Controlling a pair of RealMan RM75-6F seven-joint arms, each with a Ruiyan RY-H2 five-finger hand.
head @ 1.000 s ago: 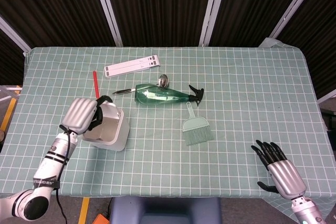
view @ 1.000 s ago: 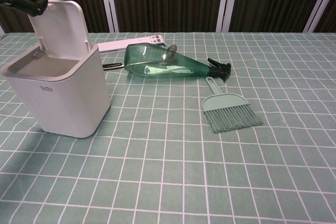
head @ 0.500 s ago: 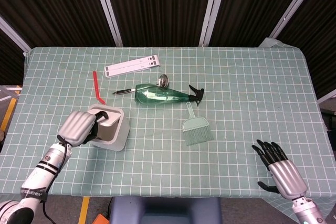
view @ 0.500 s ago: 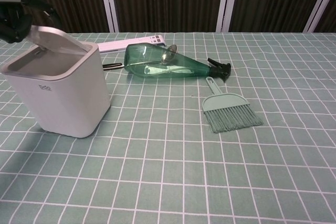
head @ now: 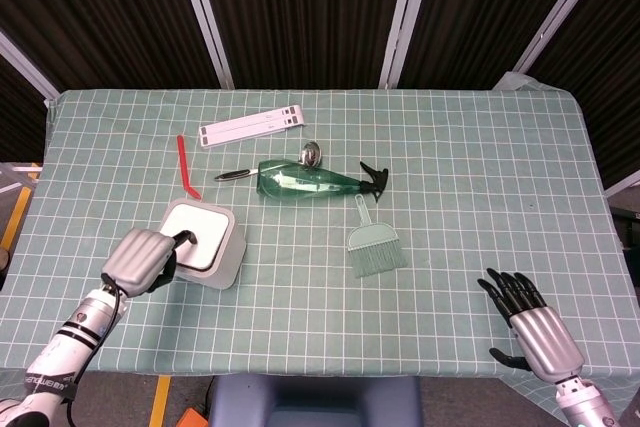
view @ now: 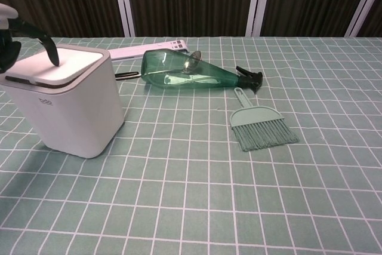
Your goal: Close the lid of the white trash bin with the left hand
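Observation:
The white trash bin (head: 203, 244) stands at the near left of the table, and its lid (view: 52, 65) lies flat and closed on top. My left hand (head: 140, 259) is at the bin's left side with its dark fingers (view: 46, 45) arched over the lid's near-left edge, a fingertip at or just above the lid; it holds nothing. My right hand (head: 530, 319) hovers far off by the near right table edge, fingers spread and empty. It does not show in the chest view.
A green spray bottle (head: 305, 181) lies on its side behind the bin, with a metal ladle with a black handle (head: 232, 174) beside it. A green hand brush (head: 374, 247) lies to the right. A red strip (head: 184, 167) and a white bar (head: 251, 126) lie further back.
The lid went from upright through half-lowered to flat on the bin. My left hand followed it down and toward the near left. The right hand has barely moved.

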